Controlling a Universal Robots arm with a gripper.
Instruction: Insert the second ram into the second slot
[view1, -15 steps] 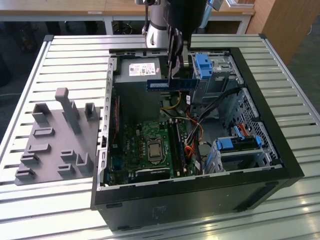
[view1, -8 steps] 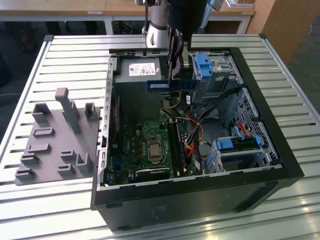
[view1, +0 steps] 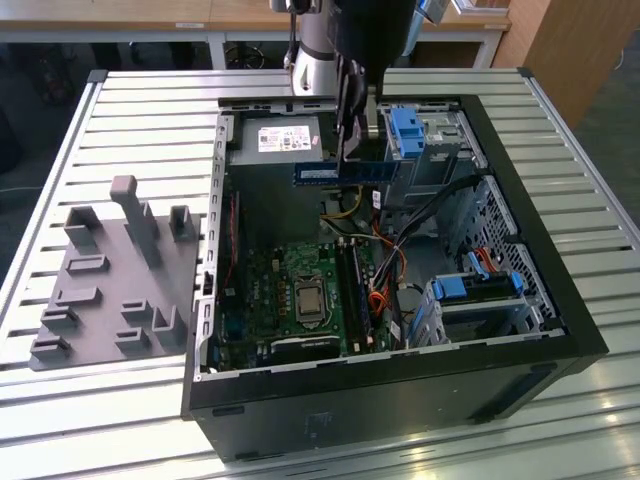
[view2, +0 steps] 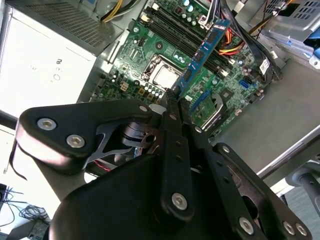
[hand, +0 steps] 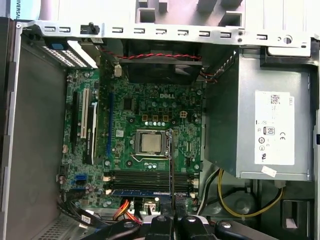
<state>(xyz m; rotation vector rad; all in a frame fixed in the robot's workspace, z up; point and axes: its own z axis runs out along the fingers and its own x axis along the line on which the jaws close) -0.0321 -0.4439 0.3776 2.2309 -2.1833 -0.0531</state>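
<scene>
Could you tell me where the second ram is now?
In the exterior view, the hand holds the second ram above the motherboard, beside the blue clip.

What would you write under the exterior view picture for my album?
The gripper holds the ram stick over the open computer case.

Arm (view1: 313, 45) at top centre of exterior view, hanging vertical, silver wrist segment above black gripper body. Gripper (view1: 352, 155) pointing straight down, thin fingers (view2: 172, 130) pinched close, clamped on the second ram (view1: 320, 174). Black linkage bars with bolts splayed wide behind the fingertips in second wrist view.
</scene>
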